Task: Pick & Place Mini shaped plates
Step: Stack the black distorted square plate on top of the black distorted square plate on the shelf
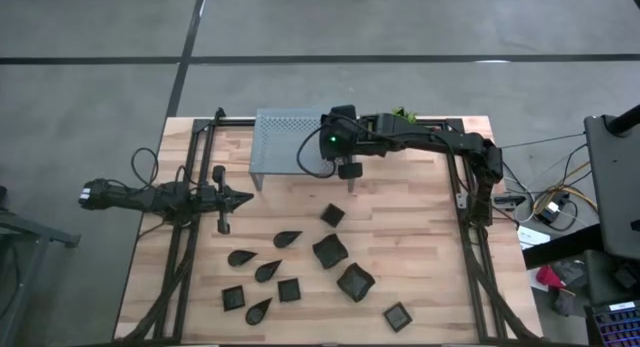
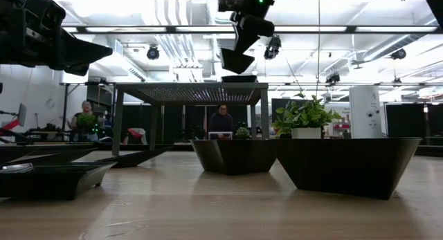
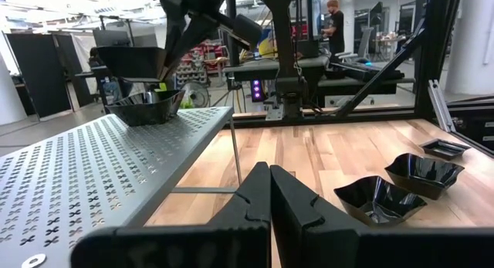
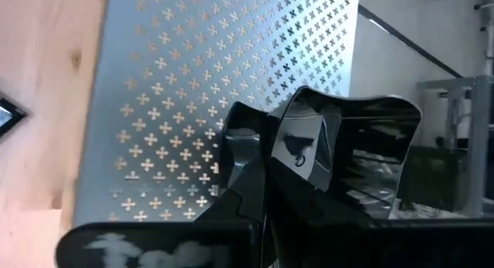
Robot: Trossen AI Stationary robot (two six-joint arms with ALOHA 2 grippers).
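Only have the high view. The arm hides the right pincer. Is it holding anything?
Observer: Yes. The right wrist view shows the right pincer shut on a glossy black wavy-edged plate.
Operator: Anything on the shelf?
Observer: One glossy black dish sits on the grey perforated metal shelf, just under the held plate.
Operator: Left pincer?
Observer: The left pincer is shut and empty, raised beside the shelf.
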